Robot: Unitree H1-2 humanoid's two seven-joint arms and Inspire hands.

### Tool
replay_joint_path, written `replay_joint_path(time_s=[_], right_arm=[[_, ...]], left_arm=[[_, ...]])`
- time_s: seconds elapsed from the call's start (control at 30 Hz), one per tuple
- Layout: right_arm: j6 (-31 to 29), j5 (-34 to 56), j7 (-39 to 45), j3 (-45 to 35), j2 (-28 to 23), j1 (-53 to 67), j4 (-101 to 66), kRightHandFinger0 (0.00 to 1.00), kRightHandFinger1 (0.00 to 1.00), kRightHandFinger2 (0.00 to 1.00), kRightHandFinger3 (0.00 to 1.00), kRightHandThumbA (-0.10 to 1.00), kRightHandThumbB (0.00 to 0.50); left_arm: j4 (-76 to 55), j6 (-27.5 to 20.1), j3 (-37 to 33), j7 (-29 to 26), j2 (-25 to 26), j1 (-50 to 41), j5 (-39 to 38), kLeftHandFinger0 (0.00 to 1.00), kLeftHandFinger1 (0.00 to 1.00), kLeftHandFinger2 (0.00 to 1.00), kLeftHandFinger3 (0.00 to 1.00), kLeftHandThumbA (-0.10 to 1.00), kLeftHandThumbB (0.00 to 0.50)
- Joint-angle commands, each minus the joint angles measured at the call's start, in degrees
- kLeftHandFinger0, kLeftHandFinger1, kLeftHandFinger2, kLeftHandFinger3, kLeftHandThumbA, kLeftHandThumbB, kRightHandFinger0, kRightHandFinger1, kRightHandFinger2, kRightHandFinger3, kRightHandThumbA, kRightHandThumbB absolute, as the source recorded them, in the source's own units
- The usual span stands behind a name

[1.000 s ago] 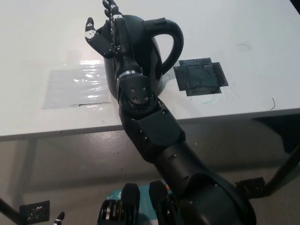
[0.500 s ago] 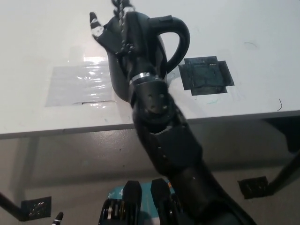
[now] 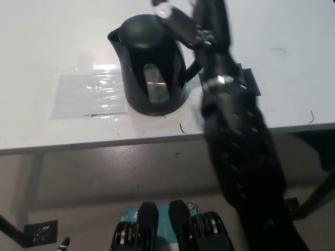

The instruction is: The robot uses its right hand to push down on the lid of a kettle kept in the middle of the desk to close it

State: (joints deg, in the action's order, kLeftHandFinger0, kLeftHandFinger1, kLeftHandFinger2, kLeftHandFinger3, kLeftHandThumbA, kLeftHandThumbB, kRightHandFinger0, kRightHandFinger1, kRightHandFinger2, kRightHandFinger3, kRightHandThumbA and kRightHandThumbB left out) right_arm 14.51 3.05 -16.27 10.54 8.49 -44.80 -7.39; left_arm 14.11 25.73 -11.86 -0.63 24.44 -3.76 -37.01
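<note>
The black kettle (image 3: 153, 65) stands near the front edge of the white desk (image 3: 42, 42), partly on a shiny clear patch (image 3: 86, 94), with its lid (image 3: 140, 30) lying flat on top. Half a second ago the black right arm (image 3: 238, 141) lay straight across the kettle and hid most of it; now the arm has swung to the kettle's right, and the body and its water window (image 3: 154, 82) show plainly. The right hand (image 3: 186, 21) sits at the top of the handle side, blurred by motion (whether it is spread or closed cannot be told). A dark square mark (image 3: 246, 82) on the desk is mostly covered by the arm.
</note>
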Motion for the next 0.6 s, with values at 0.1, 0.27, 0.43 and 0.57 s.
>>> replay_joint_path(time_s=[0.1,0.27,0.43,0.57], right_arm=[[12.4,3.1,9.9,6.2,-11.7,16.1,-37.4,1.00,1.00,1.00,1.00,0.47,0.027],[8.3,2.1,10.9,5.2,-16.4,32.2,-40.6,1.00,1.00,1.00,1.00,0.61,0.053],[0.8,4.5,10.8,1.9,-19.3,43.5,-37.5,1.00,1.00,1.00,1.00,0.60,0.029],[-3.5,3.4,10.8,-0.8,-20.8,48.4,-32.8,1.00,1.00,1.00,1.00,0.73,0.076]], left_arm=[[-2.4,1.2,2.3,-1.0,3.4,-2.1,-2.2,1.00,1.00,1.00,1.00,1.00,0.114],[-1.8,1.2,4.6,0.4,2.9,-1.4,-0.4,1.00,1.00,1.00,1.00,1.00,0.107],[-1.6,1.2,4.8,0.6,4.0,-0.3,-2.7,1.00,1.00,1.00,1.00,1.00,0.117],[-1.5,1.2,4.8,0.3,4.0,0.3,-2.8,1.00,1.00,1.00,1.00,1.00,0.120]])
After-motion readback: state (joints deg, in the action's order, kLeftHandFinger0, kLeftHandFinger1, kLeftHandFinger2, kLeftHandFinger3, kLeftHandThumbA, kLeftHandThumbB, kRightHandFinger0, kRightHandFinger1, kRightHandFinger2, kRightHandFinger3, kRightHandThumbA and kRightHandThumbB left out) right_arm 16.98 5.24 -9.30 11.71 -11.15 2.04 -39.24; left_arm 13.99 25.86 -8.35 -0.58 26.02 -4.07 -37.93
